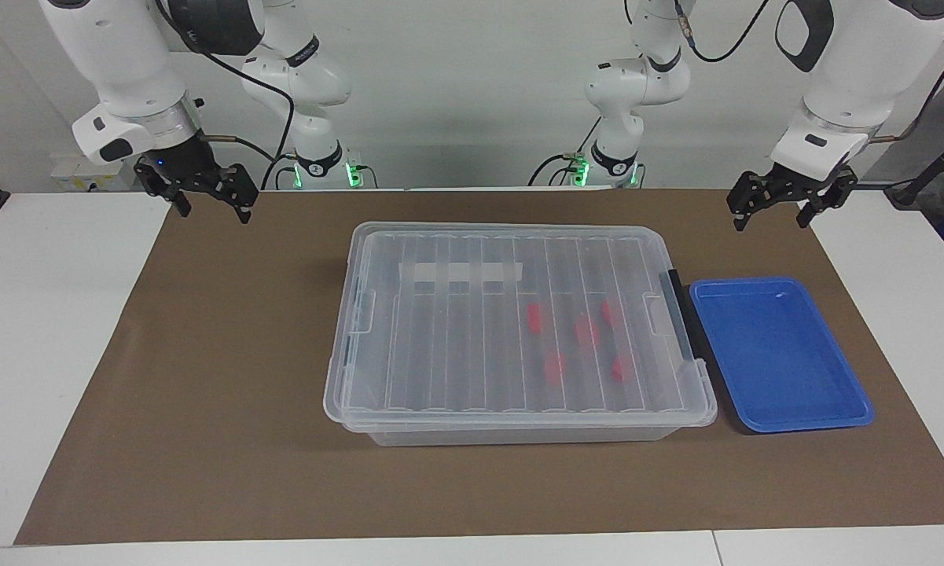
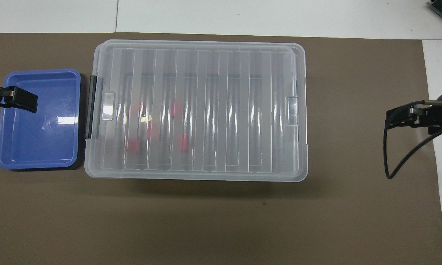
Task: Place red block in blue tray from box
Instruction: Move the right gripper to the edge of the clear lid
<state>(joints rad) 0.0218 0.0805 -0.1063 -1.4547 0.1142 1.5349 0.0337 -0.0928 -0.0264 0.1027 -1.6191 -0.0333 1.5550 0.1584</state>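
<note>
Under box [image 1: 519, 330] lid: five red blocks [image 1: 588, 332] | one blue tray [image 1: 778, 354] | both grippers' fingers open

Table [image 2: 221, 221], brown mat over white top. Box [image 2: 200, 110]: clear bin, ribbed see-through lid on, dark latch [image 2: 92, 106] at the end toward the left arm. Contents: five red blocks, blurred through the lid, grouped in the half toward that end; one small yellow piece among them. Blue tray [image 2: 40, 147]: just beside the latched end of the box, nothing in it. Left tool [image 2: 20, 99]: over the tray. Right tool [image 2: 408, 116]: over the mat's edge, well apart from the box.
</note>
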